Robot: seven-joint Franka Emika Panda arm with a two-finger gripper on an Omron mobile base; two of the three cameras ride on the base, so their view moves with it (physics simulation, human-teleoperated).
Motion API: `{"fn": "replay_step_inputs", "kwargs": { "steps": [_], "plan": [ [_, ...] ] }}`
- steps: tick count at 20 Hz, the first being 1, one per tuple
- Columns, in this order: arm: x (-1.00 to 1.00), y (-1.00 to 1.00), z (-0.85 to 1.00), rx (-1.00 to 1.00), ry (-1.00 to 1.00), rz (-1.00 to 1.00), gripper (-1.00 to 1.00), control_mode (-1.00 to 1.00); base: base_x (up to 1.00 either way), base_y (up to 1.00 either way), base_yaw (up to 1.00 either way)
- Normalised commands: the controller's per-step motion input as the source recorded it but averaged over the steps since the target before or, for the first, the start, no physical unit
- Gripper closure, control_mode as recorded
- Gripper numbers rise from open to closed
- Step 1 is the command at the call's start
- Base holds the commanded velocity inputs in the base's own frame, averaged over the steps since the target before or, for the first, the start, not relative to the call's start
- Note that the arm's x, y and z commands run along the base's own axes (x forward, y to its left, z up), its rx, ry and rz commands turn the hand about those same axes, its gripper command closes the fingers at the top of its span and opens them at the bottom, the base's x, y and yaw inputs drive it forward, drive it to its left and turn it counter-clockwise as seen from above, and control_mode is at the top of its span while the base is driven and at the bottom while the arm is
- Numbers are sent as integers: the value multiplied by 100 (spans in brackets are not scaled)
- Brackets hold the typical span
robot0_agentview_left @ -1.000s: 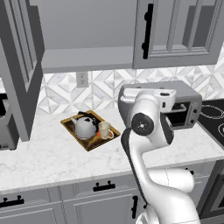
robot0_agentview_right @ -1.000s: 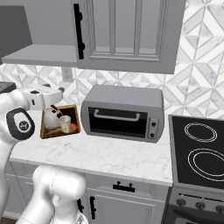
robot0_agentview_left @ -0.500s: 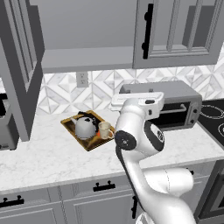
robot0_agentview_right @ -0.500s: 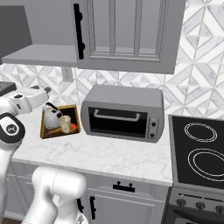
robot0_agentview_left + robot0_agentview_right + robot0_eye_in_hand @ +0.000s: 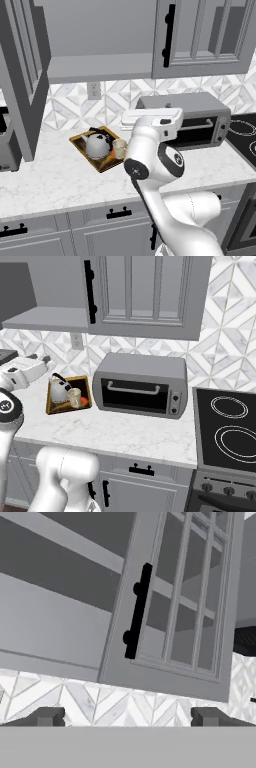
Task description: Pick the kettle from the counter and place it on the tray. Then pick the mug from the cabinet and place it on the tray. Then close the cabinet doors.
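The silver kettle (image 5: 97,145) and the cream mug (image 5: 120,148) stand side by side on the golden-rimmed tray (image 5: 80,141) on the marble counter (image 5: 55,180). The right base view shows the kettle (image 5: 58,389), the mug (image 5: 75,397) and the tray (image 5: 54,407) too. My gripper (image 5: 127,717) is open and holds nothing. It looks up at the shut right cabinet door (image 5: 185,612) and its black bar handle (image 5: 137,612). The left cabinet door (image 5: 22,75) stands swung open, baring the grey cabinet shelf (image 5: 100,67). My white hand (image 5: 150,119) hovers over the counter just right of the tray.
A large grey toaster oven (image 5: 140,386) sits on the counter right of the tray. A black stove top (image 5: 227,428) lies further right. A dark appliance (image 5: 6,142) stands at the counter's far left. Grey drawers (image 5: 115,220) run below the worktop.
The arm has folded and swung left, carrying the open hand with it. Kettle and mug have stayed on the tray. The cabinet doors have not moved.
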Motion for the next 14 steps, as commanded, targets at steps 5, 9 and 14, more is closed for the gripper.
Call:
{"fn": "replay_step_inputs", "kwargs": {
  "steps": [5, 9, 14],
  "plan": [
    [-11, 85, 0, -17, -9, -14, -100, -100, 0, 0, 0],
    [-7, 92, 3, -21, -11, -31, -100, -100, 0, 0, 0],
    [-8, 77, 7, -12, -1, -25, -100, -100, 0, 0, 0]
  ]
}}
